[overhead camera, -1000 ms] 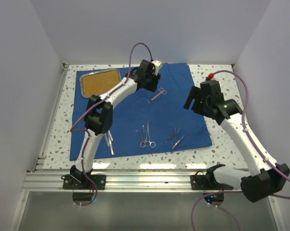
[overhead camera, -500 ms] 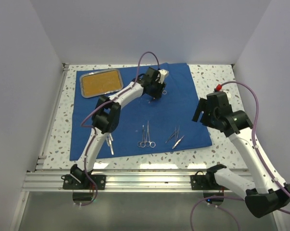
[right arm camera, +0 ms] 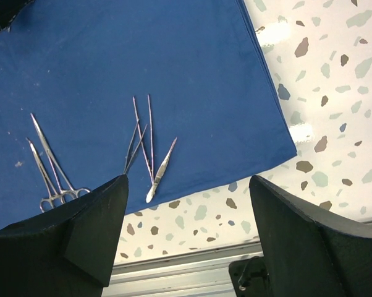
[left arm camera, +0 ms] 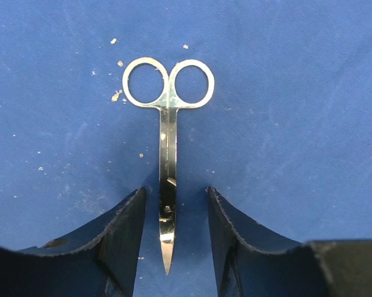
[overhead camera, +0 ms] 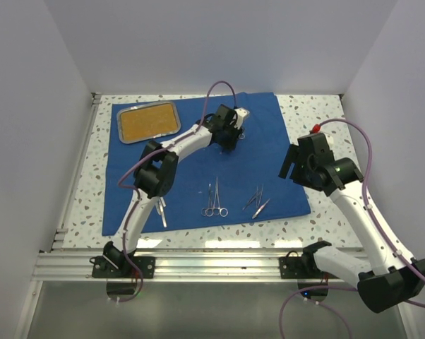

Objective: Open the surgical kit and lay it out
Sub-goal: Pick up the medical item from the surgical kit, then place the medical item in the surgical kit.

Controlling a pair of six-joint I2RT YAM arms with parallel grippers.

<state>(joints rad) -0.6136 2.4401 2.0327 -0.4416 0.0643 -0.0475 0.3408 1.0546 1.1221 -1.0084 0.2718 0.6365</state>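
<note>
The royal-blue cloth wrap (overhead camera: 269, 120) lies spread flat on the table. The steel tray (overhead camera: 147, 121) with its orange-brown inside sits on the cloth's far left corner. Silvery scissors (left arm camera: 168, 154) lie on the cloth, rings away from the camera. My left gripper (left arm camera: 173, 235) is open and low over them, its fingers (left arm camera: 121, 241) either side of the blade tip without touching. It shows in the top view (overhead camera: 230, 138). My right gripper (right arm camera: 189, 235) is open and empty, above the cloth's right edge (overhead camera: 291, 161). Ring-handled clamps (overhead camera: 214, 200) and tweezers (overhead camera: 257, 200) lie near the cloth's front.
Another thin silvery instrument (overhead camera: 161, 210) lies beside the left arm's lower link. The clamps (right arm camera: 50, 167) and tweezers (right arm camera: 146, 145) show in the right wrist view. Bare speckled table (overhead camera: 325, 120) lies right of the cloth. White walls stand close on three sides; an aluminium rail (overhead camera: 212, 265) runs along the front.
My left gripper has swung right and come down over the scissors. My right arm has drawn back to the right and toward the front.
</note>
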